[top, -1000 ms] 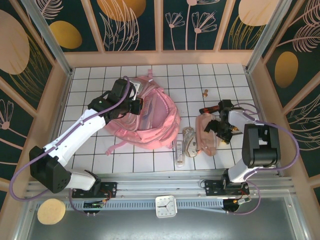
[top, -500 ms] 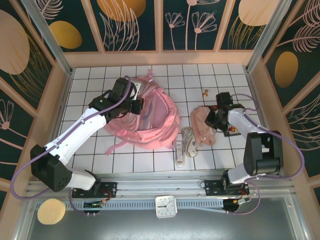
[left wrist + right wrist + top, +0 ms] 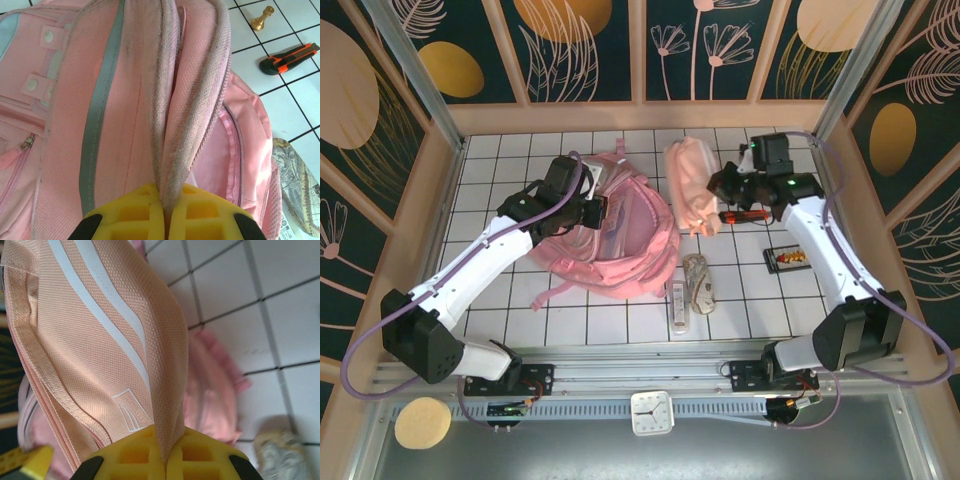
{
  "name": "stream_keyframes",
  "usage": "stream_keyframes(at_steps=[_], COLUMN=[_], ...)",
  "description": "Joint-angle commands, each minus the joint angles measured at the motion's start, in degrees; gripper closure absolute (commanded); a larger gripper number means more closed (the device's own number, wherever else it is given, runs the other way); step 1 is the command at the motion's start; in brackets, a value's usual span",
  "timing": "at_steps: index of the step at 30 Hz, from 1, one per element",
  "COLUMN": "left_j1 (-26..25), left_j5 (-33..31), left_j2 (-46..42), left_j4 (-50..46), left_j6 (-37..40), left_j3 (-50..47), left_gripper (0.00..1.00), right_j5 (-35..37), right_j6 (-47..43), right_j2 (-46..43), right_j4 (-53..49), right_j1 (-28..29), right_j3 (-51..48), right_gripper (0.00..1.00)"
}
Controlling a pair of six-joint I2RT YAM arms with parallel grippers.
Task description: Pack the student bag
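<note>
- Your left gripper [image 3: 165, 202] was pinched shut on the zip rim of the large soft pink fabric backpack [image 3: 630, 235], which lay centre-left.
- Your right gripper [image 3: 165, 445] was clamped on a peach striped fabric pouch [image 3: 688, 185]; that edge hold could have slipped short of the opening.

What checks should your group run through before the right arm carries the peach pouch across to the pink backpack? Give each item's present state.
1. The left gripper is shut on the student bag at its zip rim: ok.
2. The right gripper is shut on the peach pouch: ok.
3. The peach pouch hangs lifted off the table, to the right of the bag: ok.
4. The bag's mouth is held wide enough to take the pouch: cannot tell.
5. The utility knife and the patterned pouch lie outside the path from pouch to bag: ok.
</note>
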Motion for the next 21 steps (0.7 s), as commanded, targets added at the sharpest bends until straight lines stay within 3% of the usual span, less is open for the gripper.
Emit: stream_keyframes(at_steps=[1, 8, 12, 14, 16, 21], left_j1=[-0.08, -0.08, -0.07, -0.20, -0.20, -0.20], left_j5=[0.38, 1.78, 1.66, 0.13, -5.26, -10.90], left_j2=[-2.91, -3.08, -3.26, -2.92, -2.21, -2.66], left_j4=[8.55, 9.09, 9.18, 8.64, 6.34, 5.55], left_j6=[-0.51, -1.54, -1.68, -1.81, -3.40, -5.66], left_j3=[-0.37, -0.83, -1.08, -0.32, 1.55, 2.97], left_gripper=[1.00, 1.00, 1.00, 1.00, 1.00, 1.00], right_j5=[-6.99, -9.87, -8.68, -6.88, -5.30, -4.22], right_j6=[3.40, 3.30, 1.68, -0.30, -1.57, -3.24], right_j2=[3.73, 13.10, 21.14, 24.62, 26.38, 25.39], right_j4=[-1.34, 0.29, -5.04, -9.30, -12.36, -13.12], right_j1=[3.93, 10.40, 13.65, 14.89, 16.16, 16.27], right_j3=[1.14, 4.62, 10.97, 14.31, 15.66, 9.11], right_gripper=[1.00, 1.00, 1.00, 1.00, 1.00, 1.00])
